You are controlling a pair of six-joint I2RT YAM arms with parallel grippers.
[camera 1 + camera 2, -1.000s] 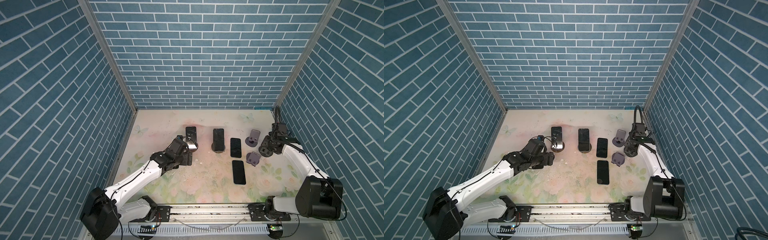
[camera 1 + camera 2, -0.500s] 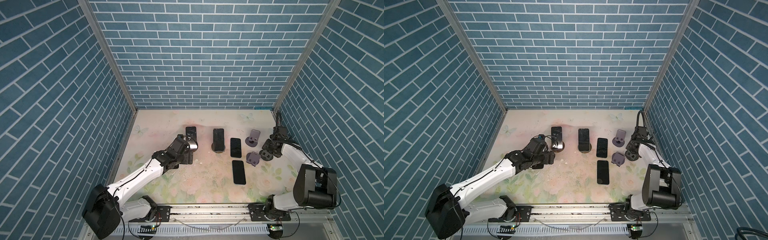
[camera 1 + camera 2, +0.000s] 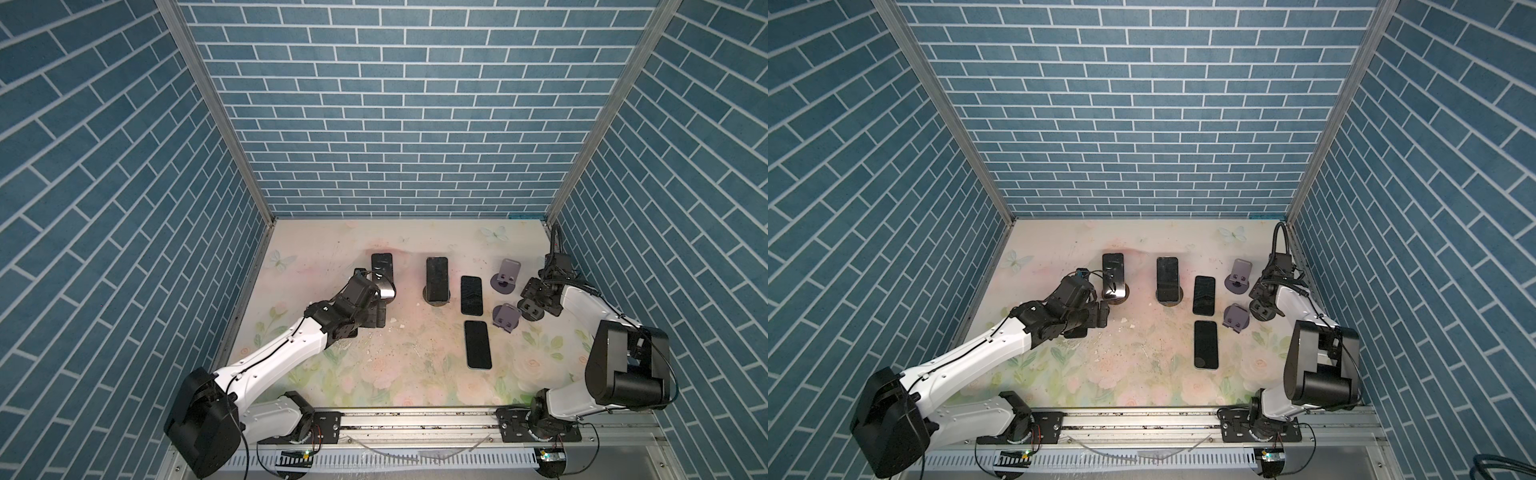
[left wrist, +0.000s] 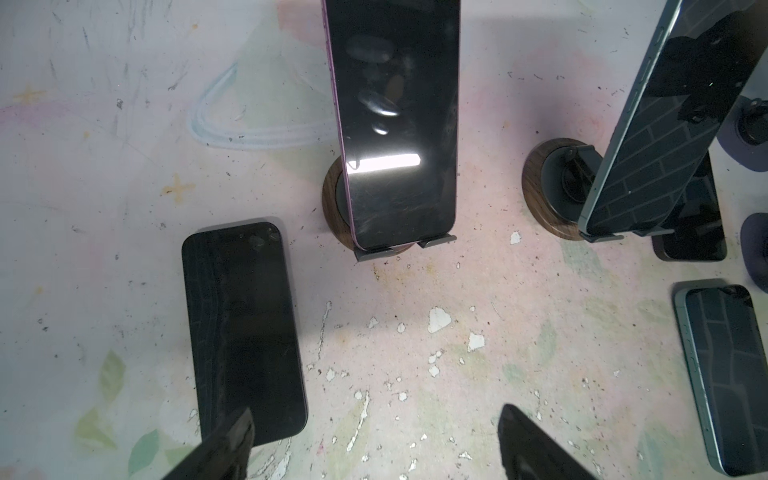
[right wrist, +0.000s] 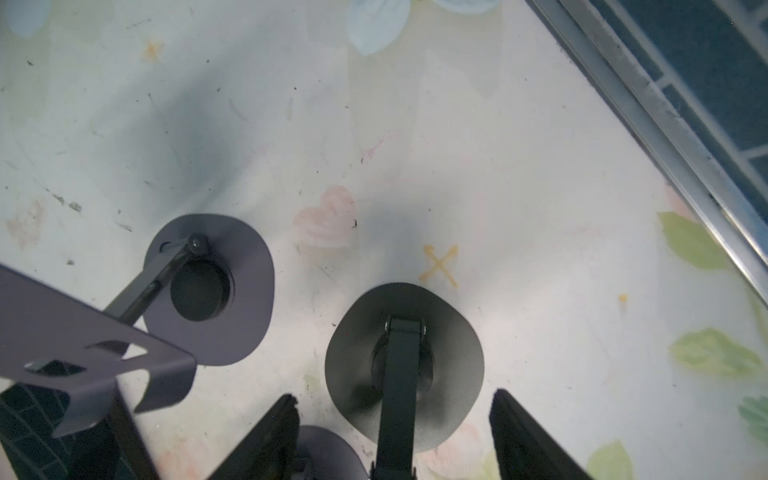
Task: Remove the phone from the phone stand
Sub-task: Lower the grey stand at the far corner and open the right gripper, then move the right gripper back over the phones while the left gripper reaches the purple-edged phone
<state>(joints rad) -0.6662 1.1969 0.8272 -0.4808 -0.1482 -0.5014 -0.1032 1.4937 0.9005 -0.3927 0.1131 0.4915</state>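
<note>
Nearest to us, our left hand [image 4: 376, 415] is hanging low over the table [image 4: 457, 291]. Its two fingers [image 4: 226, 451] are standing wide apart with nothing between them, and one finger is sitting over the near end of a flat phone [image 4: 243, 332] lying on the table. Across the table, our right hand [image 5: 395, 397] is open too. An empty dark stand [image 5: 353, 353] is sitting between its fingers but is not being pinched, and an empty purple stand [image 5: 249, 270] is just beside it. We are thinking the job now is to take the phone [image 4: 399, 124] that is leaning on the wooden stand [image 4: 332, 208]. To do it well, we are planning to bring the left fingers in wide, one on each long side of the phone. Then we squeeze softly and lift it up and over the little lip at the bottom, so the stand is not tipping. That phone is standing just past the flat phone, ahead of our left hand, not touching it, and well apart from our right hand. Beside it, another phone [image 4: 665, 124] is leaning on a second wooden stand [image 4: 544, 166], so we are taking care not to bump it.
</note>
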